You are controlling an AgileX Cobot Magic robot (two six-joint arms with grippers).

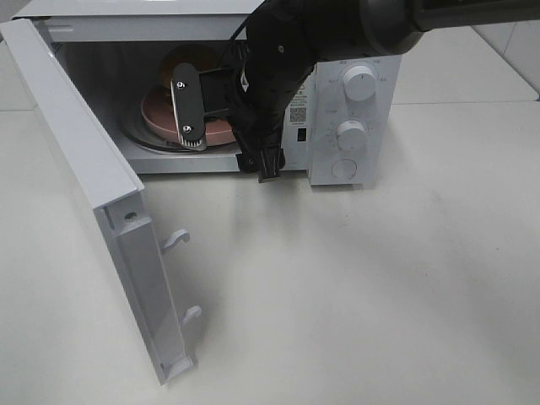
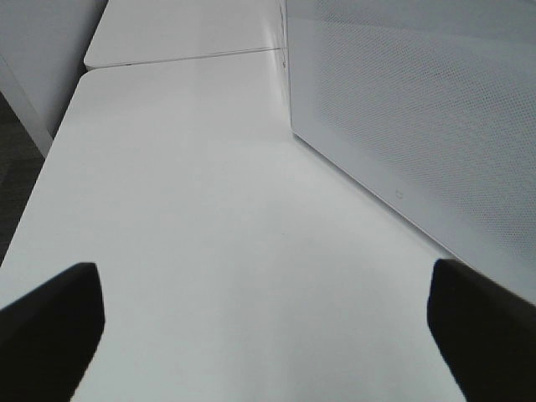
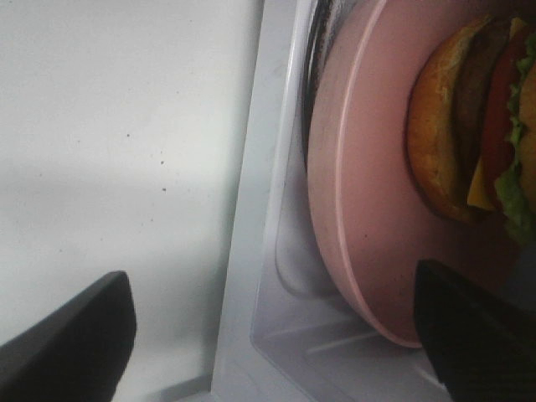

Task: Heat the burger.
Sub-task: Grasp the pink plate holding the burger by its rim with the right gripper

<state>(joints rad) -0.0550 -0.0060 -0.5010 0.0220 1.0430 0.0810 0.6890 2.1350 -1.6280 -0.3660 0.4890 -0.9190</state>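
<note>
Our right gripper [image 3: 268, 322] hovers at the microwave [image 1: 350, 126] opening, fingers [image 3: 67, 335] spread wide, gripping nothing. Inside the microwave the burger [image 3: 465, 134] sits on a plate [image 3: 360, 209]. Our left gripper [image 2: 268, 327], equally spread and empty, hangs beside the microwave's swung-out door [image 1: 84, 169].

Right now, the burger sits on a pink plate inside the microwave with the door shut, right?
No, the door stands open, as the exterior high view shows. The burger does sit on the pink plate inside the microwave.
</note>
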